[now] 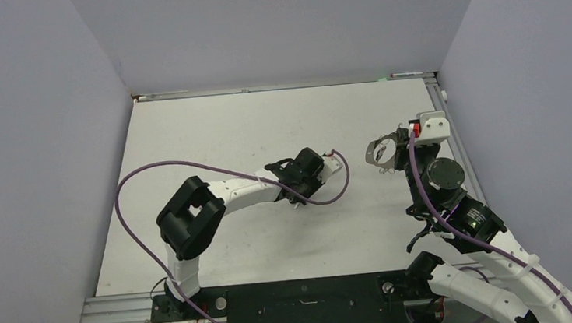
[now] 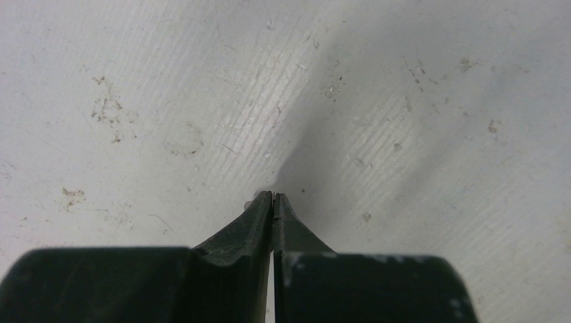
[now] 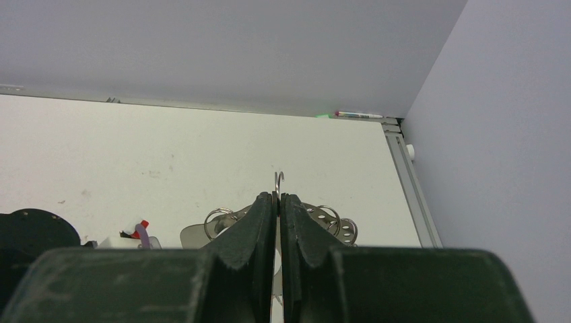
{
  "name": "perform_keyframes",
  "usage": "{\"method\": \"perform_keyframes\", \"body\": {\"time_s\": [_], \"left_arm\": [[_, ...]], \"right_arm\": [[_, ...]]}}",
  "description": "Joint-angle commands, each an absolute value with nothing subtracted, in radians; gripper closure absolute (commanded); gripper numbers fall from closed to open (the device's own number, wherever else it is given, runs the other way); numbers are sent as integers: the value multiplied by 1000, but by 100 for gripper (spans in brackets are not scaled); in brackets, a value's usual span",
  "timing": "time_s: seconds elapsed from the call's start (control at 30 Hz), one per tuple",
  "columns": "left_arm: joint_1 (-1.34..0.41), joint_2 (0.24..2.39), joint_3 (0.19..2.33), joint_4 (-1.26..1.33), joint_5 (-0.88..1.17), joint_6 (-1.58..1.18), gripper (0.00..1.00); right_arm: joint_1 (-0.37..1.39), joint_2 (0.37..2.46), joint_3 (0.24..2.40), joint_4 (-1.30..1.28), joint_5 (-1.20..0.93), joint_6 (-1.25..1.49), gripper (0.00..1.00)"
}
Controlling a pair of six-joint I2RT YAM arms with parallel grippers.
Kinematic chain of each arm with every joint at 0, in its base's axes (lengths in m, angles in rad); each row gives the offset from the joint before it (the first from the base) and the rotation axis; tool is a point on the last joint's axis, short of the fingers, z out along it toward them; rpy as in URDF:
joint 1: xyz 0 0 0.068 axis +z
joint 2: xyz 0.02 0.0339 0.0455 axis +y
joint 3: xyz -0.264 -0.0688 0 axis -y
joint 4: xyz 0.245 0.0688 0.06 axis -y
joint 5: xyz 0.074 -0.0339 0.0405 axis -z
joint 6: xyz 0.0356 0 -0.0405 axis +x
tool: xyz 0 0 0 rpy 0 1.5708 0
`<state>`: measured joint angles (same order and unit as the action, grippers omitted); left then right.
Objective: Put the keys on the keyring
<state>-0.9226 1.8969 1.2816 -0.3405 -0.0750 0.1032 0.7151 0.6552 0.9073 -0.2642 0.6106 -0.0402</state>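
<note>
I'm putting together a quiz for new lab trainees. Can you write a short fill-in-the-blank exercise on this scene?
1. The right gripper grips the ____ between its fingers.
2. The left gripper has its fingers ____, tips pointing at the table.
3. Seen from above, the keyring is over the table's ____ half.
Missing words: keyring; shut; right.
</note>
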Motion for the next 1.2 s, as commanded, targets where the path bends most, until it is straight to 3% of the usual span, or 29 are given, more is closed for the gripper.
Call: {"method": "perform_keyframes", "body": {"time_s": [0.0,0.17,0.47,0.57,0.77,0.97,1.17], "left_arm": [[-945,1741,1259,-302,-68,77,100],[-998,1623,1200,-293,-107,104,100],[-1087,1197,837,83,-1,236,100],[-1086,1132,780,79,-40,215,100],[-1091,1230,794,-27,-121,146,100],[-1101,1498,1022,-344,-192,135,100],[-1149,1680,1088,-380,-230,177,100]], "right_arm": [[719,655,907,-223,586,-44,95],[720,655,901,-216,563,-39,95],[719,638,882,-201,503,-31,95],[718,638,869,-192,483,-19,95],[719,639,856,-191,452,-11,95],[718,639,865,-211,459,-9,95],[718,633,874,-235,469,-10,95]]}}
